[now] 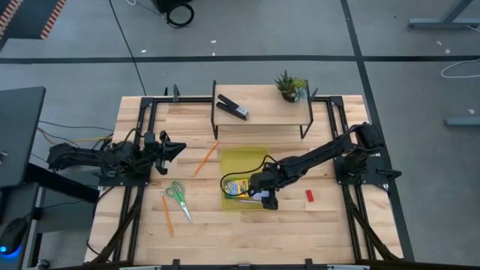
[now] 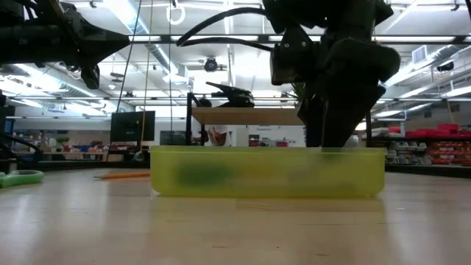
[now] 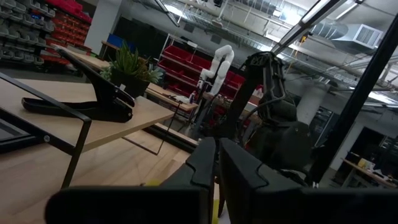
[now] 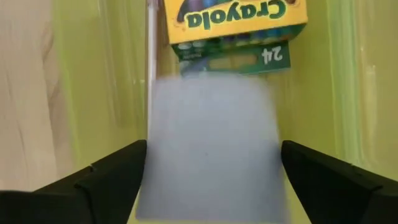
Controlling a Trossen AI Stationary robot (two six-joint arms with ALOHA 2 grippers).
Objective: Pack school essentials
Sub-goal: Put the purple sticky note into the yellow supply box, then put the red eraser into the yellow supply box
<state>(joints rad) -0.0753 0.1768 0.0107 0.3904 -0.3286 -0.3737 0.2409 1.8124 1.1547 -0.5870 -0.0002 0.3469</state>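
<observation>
The right gripper [image 1: 268,199] reaches into a translucent yellow-green bin [image 1: 244,154] at the middle of the table [image 1: 330,225], fingers spread wide on either side of a pale blue notepad [image 4: 211,146] that lies between them (the wrist view does not show whether they touch it). The crayon box [image 1: 235,186] already lies in the bin, just beside the notepad. A red eraser [image 1: 309,196] lies on the table right of the bin; the scissors [image 1: 177,196] and two orange pencils [image 1: 205,157] [image 1: 166,214] lie to its left. The left gripper [image 1: 174,148] waits near the table's left edge, fingers pressed together and empty. On a raised shelf [image 1: 262,112] behind the bin sit a black stapler [image 1: 232,106] and a potted plant [image 1: 290,85].
</observation>
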